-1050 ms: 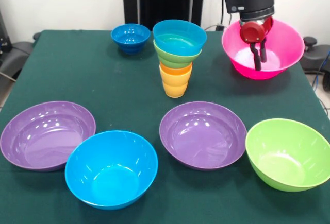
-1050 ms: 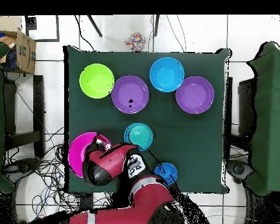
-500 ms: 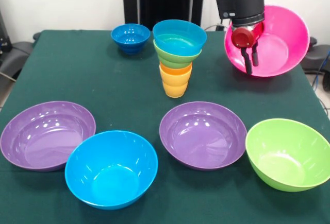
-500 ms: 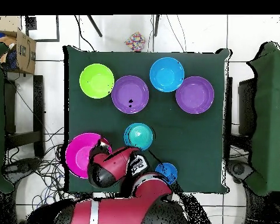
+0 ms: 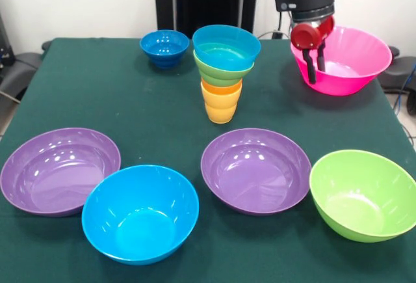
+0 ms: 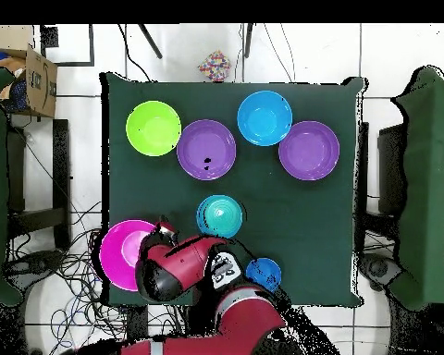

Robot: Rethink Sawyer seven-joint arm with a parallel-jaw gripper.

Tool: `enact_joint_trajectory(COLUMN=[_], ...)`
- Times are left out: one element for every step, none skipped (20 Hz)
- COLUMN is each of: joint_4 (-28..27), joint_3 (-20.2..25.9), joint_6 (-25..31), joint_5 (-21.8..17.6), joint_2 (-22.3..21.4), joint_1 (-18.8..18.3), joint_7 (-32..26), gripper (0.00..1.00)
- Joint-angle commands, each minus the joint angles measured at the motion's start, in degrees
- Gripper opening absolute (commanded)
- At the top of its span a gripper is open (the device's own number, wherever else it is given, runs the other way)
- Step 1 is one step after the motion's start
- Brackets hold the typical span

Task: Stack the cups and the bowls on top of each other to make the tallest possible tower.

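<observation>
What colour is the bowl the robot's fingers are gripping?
Pink bowl, its rim pinched by the fingers; clearest in the front view.

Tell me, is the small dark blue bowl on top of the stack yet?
No, the small dark blue bowl sits by itself on the table, beside the stack, which is topped by a light blue bowl.
</observation>
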Motion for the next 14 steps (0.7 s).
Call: enact_joint_trajectory(joint_4=[2.3,2.5,2.4,2.4,2.5,2.2,2.2,1.6,1.3,0.9,0.4,0.0,0.1,-0.1], joint_3=[5.7,6.0,6.3,6.4,6.5,6.4,6.1,5.8,5.4,4.6,3.7,2.9,2.3,1.7], joint_6=[9.3,9.7,10.0,10.3,10.3,10.2,9.9,9.4,8.9,7.5,6.1,4.9,4.2,3.3], joint_5=[2.9,3.3,3.5,3.8,3.8,3.7,3.5,3.2,3.1,2.6,2.2,1.8,1.8,1.6], joint_2=[-4.0,-4.4,-4.6,-4.7,-4.8,-4.4,-4.3,-3.3,-2.7,-1.6,-0.4,0.6,0.9,1.6], joint_1=[-1.3,-1.3,-1.4,-1.5,-1.6,-1.6,-1.5,-1.4,-1.1,-0.6,-0.1,0.3,1.1,1.5], joint_7=[9.9,9.7,9.6,9.5,9.4,9.3,9.3,9.1,9.1,9.2,9.4,9.4,9.7,9.8], gripper=[1.0,1.0,1.0,1.0,1.0,1.0,1.0,1.0,1.0,1.0,1.0,1.0,1.0,1.0])
